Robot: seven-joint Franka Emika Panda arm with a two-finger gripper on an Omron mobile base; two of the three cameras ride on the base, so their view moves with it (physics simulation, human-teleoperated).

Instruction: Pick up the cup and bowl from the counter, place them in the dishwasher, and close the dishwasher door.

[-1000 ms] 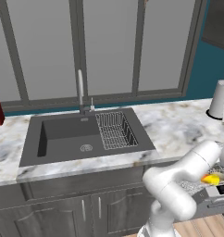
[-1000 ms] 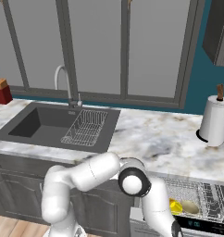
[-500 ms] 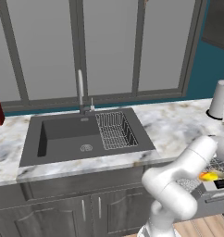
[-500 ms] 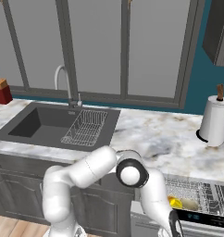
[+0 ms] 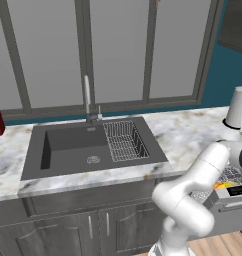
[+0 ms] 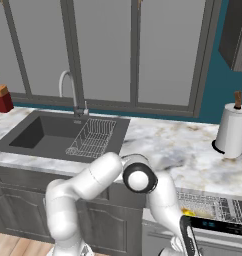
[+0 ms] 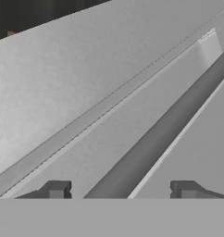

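In the hand view my gripper (image 7: 121, 190) is open, its two fingertips (image 7: 56, 189) wide apart against the dishwasher door (image 7: 86, 78), a plain grey panel. The door's dark handle bar (image 7: 160, 134) runs slantwise down between the tips, and nothing is held. From the base views the dishwasher (image 5: 227, 176) (image 6: 209, 205) shows under the counter (image 5: 188, 132) (image 6: 168, 145), with its wire rack partly out. The door's dark top strip (image 5: 234, 192) (image 6: 220, 227) stands tilted in front of it. A small yellow item (image 5: 220, 186) (image 6: 186, 213) lies in the rack, too small to tell cup from bowl.
A dark sink (image 5: 73, 147) (image 6: 38, 132) with a wire basket (image 5: 124, 141) (image 6: 93, 136) and a tap (image 5: 87, 97) sits left of the arm. A paper towel roll (image 5: 239, 107) (image 6: 231, 131) stands at the right, a red block (image 6: 0, 96) at far left. Grey cabinet doors (image 5: 68, 230) run below.
The dishwasher door's top strip has come up a little toward the rack, and the arm's elbow has risen with it. The gripper has stayed open.
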